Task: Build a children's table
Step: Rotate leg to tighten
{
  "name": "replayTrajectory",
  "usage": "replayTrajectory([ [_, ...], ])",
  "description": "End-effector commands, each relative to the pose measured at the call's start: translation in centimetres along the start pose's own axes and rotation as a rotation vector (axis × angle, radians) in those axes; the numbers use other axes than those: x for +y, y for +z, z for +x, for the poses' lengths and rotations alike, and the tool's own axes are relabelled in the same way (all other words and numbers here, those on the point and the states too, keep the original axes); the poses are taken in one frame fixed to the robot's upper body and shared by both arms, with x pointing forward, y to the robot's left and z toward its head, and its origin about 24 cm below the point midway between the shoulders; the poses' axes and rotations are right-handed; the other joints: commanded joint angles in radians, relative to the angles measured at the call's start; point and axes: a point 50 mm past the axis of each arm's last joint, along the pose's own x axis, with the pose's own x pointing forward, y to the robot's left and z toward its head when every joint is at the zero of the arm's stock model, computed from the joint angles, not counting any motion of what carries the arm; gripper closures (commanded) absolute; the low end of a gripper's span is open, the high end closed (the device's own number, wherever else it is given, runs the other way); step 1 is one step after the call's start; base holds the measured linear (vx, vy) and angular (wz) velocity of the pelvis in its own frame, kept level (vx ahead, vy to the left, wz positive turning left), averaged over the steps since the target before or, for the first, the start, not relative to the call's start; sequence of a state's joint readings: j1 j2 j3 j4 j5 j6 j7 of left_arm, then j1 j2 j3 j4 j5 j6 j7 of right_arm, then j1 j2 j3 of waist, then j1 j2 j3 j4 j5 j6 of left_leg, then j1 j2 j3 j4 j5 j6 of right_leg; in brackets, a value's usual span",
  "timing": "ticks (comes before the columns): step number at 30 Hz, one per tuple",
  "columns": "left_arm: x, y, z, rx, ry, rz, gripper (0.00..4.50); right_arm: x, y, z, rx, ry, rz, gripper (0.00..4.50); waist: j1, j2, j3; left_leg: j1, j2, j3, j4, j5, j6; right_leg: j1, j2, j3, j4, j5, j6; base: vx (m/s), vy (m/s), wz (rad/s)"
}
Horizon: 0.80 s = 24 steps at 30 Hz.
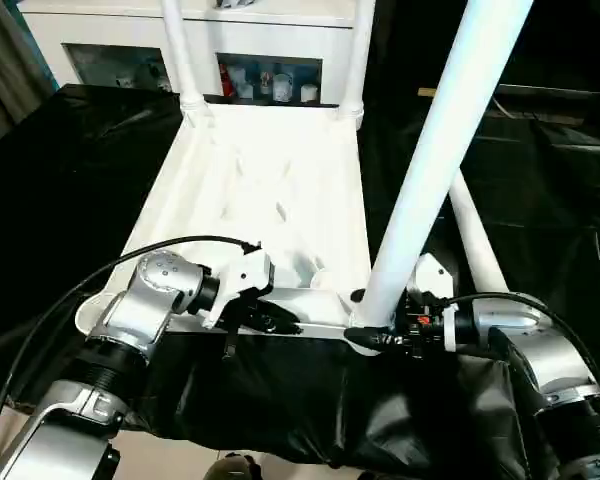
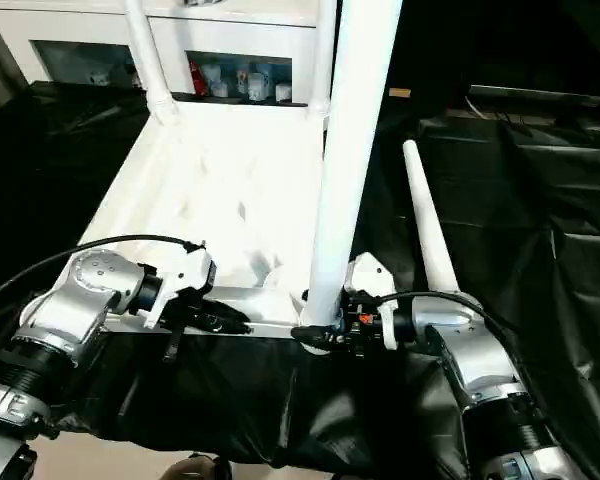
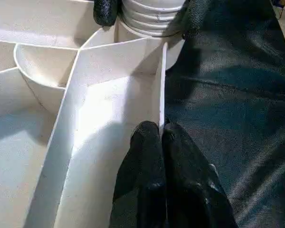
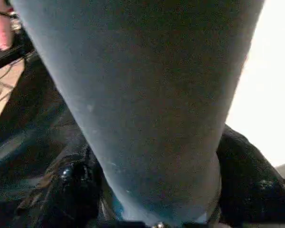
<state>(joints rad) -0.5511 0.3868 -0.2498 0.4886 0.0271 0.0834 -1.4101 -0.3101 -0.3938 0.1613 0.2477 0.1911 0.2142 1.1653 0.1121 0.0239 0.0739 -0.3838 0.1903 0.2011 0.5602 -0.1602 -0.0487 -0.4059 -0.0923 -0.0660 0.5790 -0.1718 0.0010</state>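
Frankly, no legible writing marks tabletop (image 1: 260,170) or cabinet (image 1: 270,40).

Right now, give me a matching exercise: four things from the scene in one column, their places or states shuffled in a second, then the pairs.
Things:
1. left end effector
2. right end effector
3. loose leg
4. cabinet

States:
A. lying on the black cover, beside the tabletop
B. shut on the tabletop's near rim
C. behind the tabletop, small items behind its glass
D. around the foot of the near leg standing in a corner socket

Pairs: 1-B, 2-D, 3-A, 4-C
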Motion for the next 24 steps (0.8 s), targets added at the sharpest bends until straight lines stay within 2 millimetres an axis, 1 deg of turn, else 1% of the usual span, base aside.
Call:
replayTrajectory([
  [1,0.3,2.1,1.9,-0.079,0.016,0.057,4.5,1.1,0.3,3.2,-0.055,0.022,0.02,1.74,-0.002,-0.009,-0.054,0.022,0.05,-0.021,-0.069,-0.262,0.05,0.038,-0.062,0.043,-0.062,-0.265,-0.228,0.0,0.0,0.0],
  [2,0.8,2.4,2.0,-0.075,0.07,0.053,4.5,-0.2,0.3,3.4,-0.075,-0.119,0.032,1.74,-0.005,-0.008,-0.053,0.023,0.049,-0.021,-0.07,-0.28,0.039,0.034,-0.064,0.045,-0.065,-0.289,-0.226,0.0,0.0,0.0],
  [3,0.8,2.4,2.0,-0.075,0.07,0.053,4.5,-0.2,0.3,3.4,-0.075,-0.119,0.032,1.74,-0.012,-0.009,-0.051,0.019,0.045,-0.024,-0.074,-0.297,0.022,0.037,-0.066,0.042,-0.068,-0.328,-0.216,0.0,0.0,0.0],
  [4,1.1,2.6,2.2,-0.077,0.114,0.045,4.5,-0.9,0.2,3.4,-0.083,-0.207,0.045,1.74,-0.014,-0.01,-0.051,0.021,0.047,-0.027,-0.075,-0.303,0.011,0.037,-0.067,0.042,-0.069,-0.342,-0.21,0.0,0.0,0.0],
  [5,1.4,2.9,2.5,-0.083,0.154,0.034,4.5,-1.5,0.1,3.5,-0.093,-0.278,0.066,1.75,-0.023,-0.011,-0.048,0.021,0.046,-0.028,-0.077,-0.322,0.002,0.036,-0.067,0.042,-0.073,-0.371,-0.203,0.0,0.0,0.0],
  [6,1.6,3.1,2.8,-0.091,0.18,0.022,4.5,-1.8,0.1,3.6,-0.106,-0.326,0.091,1.75,-0.027,-0.011,-0.048,0.024,0.046,-0.029,-0.077,-0.331,-0.002,0.035,-0.067,0.042,-0.077,-0.388,-0.195,0.0,0.0,0.0],
  [7,1.7,3.2,3.1,-0.092,0.203,0.01,4.5,-2.0,0.0,3.7,-0.116,-0.365,0.112,1.75,-0.027,-0.008,-0.05,0.025,0.046,-0.029,-0.077,-0.331,-0.004,0.035,-0.067,0.043,-0.077,-0.387,-0.194,0.0,0.0,0.0],
  [8,1.7,3.5,3.9,-0.095,0.244,-0.004,4.5,-2.2,-0.3,4.0,-0.122,-0.442,0.15,1.75,-0.028,-0.01,-0.051,0.025,0.047,-0.029,-0.077,-0.327,-0.006,0.034,-0.067,0.044,-0.077,-0.374,-0.196,0.0,0.0,0.0],
  [9,1.7,3.6,4.3,-0.098,0.258,-0.014,4.5,-2.3,-0.4,4.1,-0.123,-0.475,0.158,1.75,-0.03,-0.014,-0.052,0.022,0.044,-0.028,-0.076,-0.318,-0.001,0.037,-0.065,0.042,-0.077,-0.361,-0.195,0.0,0.0,0.0],
  [10,1.6,3.7,4.6,-0.104,0.268,-0.026,4.5,-2.3,-0.5,4.3,-0.125,-0.503,0.165,1.75,-0.028,-0.012,-0.053,0.022,0.044,-0.028,-0.075,-0.308,0.001,0.038,-0.065,0.043,-0.075,-0.348,-0.196,0.0,0.0,0.0],
  [11,1.4,4.1,6.0,-0.132,0.303,-0.061,4.5,-2.4,-0.8,5.0,-0.123,-0.588,0.213,1.75,-0.029,-0.012,-0.054,0.023,0.043,-0.026,-0.073,-0.293,0.009,0.036,-0.063,0.044,-0.075,-0.32,-0.2,0.0,0.0,0.0],
  [12,1.4,4.2,6.1,-0.134,0.303,-0.062,4.5,-2.4,-0.9,5.1,-0.123,-0.597,0.218,1.75,-0.03,-0.013,-0.054,0.022,0.043,-0.023,-0.072,-0.274,0.014,0.035,-0.062,0.045,-0.073,-0.294,-0.207,0.0,0.0,0.0],
  [13,0.9,4.5,7.3,-0.142,0.301,-0.066,4.5,-2.3,-1.0,5.8,-0.114,-0.672,0.245,1.75,-0.029,-0.016,-0.055,0.021,0.041,-0.023,-0.07,-0.257,0.021,0.038,-0.062,0.043,-0.072,-0.287,-0.204,0.0,0.0,0.0],
  [14,0.6,4.6,7.9,-0.145,0.289,-0.065,4.5,-2.3,-1.0,6.1,-0.109,-0.708,0.248,1.75,-0.029,-0.015,-0.055,0.02,0.041,-0.024,-0.071,-0.25,0.024,0.038,-0.062,0.043,-0.072,-0.286,-0.202,0.0,0.0,0.0],
  [16,0.2,4.7,8.6,-0.149,0.276,-0.062,4.5,-2.1,-0.8,6.5,-0.115,-0.726,0.234,1.75,-0.028,-0.014,-0.055,0.018,0.04,-0.024,-0.07,-0.237,0.029,0.039,-0.061,0.042,-0.072,-0.28,-0.194,0.0,0.0,0.0],
  [19,-0.2,4.9,9.3,-0.164,0.258,-0.063,4.5,-1.8,-0.6,6.9,-0.147,-0.74,0.217,1.75,-0.028,-0.011,-0.056,0.02,0.041,-0.023,-0.07,-0.253,0.033,0.037,-0.059,0.043,-0.072,-0.271,-0.188,0.0,0.0,0.0],
  [20,-0.2,4.9,9.4,-0.164,0.258,-0.065,4.5,-1.8,-0.7,7.0,-0.16,-0.738,0.232,1.19,-0.029,-0.011,-0.056,0.019,0.04,-0.024,-0.072,-0.26,0.035,0.038,-0.058,0.043,-0.071,-0.271,-0.187,0.0,0.0,0.0],
  [21,-0.3,4.9,9.4,-0.161,0.255,-0.062,4.5,-1.8,-0.7,7.0,-0.17,-0.732,0.245,1.05,-0.029,-0.006,-0.054,0.021,0.04,-0.024,-0.073,-0.274,0.034,0.036,-0.057,0.043,-0.073,-0.282,-0.184,0.0,0.0,0.0],
  [23,-0.3,4.8,9.2,-0.156,0.254,-0.059,4.5,-1.9,-0.6,6.8,-0.18,-0.708,0.249,0.99,-0.03,-0.007,-0.055,0.022,0.041,-0.024,-0.073,-0.285,0.032,0.036,-0.056,0.044,-0.075,-0.285,-0.183,0.0,0.0,0.0],
  [24,-0.3,4.7,9.1,-0.155,0.253,-0.058,4.5,-1.9,-0.6,6.7,-0.181,-0.69,0.241,0.88,-0.03,-0.006,-0.057,0.022,0.041,-0.024,-0.073,-0.286,0.03,0.038,-0.056,0.044,-0.073,-0.276,-0.184,0.0,0.0,0.0],
])
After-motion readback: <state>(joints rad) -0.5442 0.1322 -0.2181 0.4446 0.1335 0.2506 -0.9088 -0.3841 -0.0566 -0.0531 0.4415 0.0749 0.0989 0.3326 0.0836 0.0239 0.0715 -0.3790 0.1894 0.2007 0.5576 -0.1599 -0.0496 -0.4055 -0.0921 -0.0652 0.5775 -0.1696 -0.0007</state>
